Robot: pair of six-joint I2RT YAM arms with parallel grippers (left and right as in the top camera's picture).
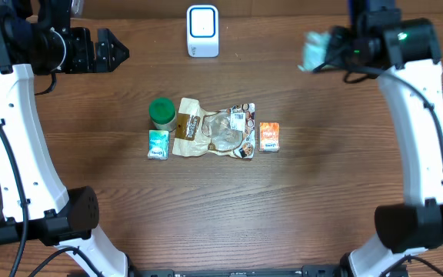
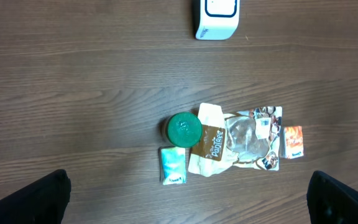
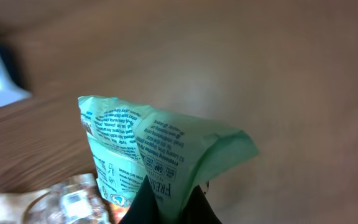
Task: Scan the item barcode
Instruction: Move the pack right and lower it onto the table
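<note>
Wood grain runs across the brown table (image 1: 321, 200) in our overhead view, with the white scanner (image 1: 202, 31) at its far edge. Our left gripper (image 1: 114, 51) hangs wide open and empty. Our right gripper (image 1: 325, 52) is clamped tight on a pale green packet (image 1: 312, 50), right of the scanner. From our left wrist we see the same wood under a green-lidded can (image 2: 184, 129). From our right wrist, blurred tabletop lies behind the pinched packet.
</note>
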